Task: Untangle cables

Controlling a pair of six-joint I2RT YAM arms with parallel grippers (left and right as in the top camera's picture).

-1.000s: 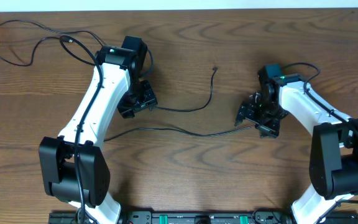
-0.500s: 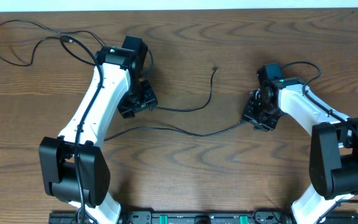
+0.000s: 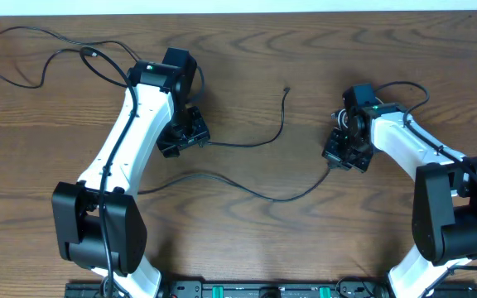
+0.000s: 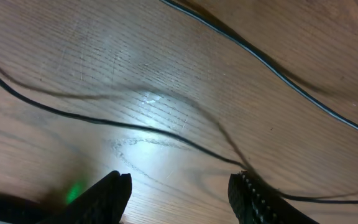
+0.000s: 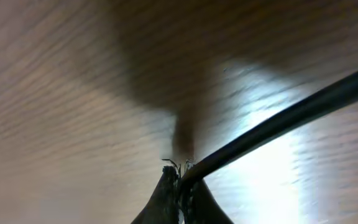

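Note:
Several thin black cables lie on the wooden table. One long cable [image 3: 247,189] runs from under the left arm, bows toward the front, and rises into my right gripper [image 3: 338,157]. That gripper [image 5: 179,168] is shut on this cable [image 5: 278,121], which leaves its tips toward the front left. A shorter cable [image 3: 278,124] curves from beneath my left gripper [image 3: 182,136] to a small plug at the back. My left gripper [image 4: 182,180] is open well above the table. A cable [image 4: 135,127] passes its right fingertip [image 4: 244,186], and nothing lies between the jaws. A third cable [image 3: 31,50] loops at the far left.
The table's back edge [image 3: 238,12] meets a white wall. Another black cable [image 4: 272,65] crosses the top right of the left wrist view. The arm bases and a rail [image 3: 247,290] stand along the front edge.
My right gripper went from open to shut on the long cable's end and shifted slightly toward the back. The cable's middle now bows toward the front. The left arm has not moved.

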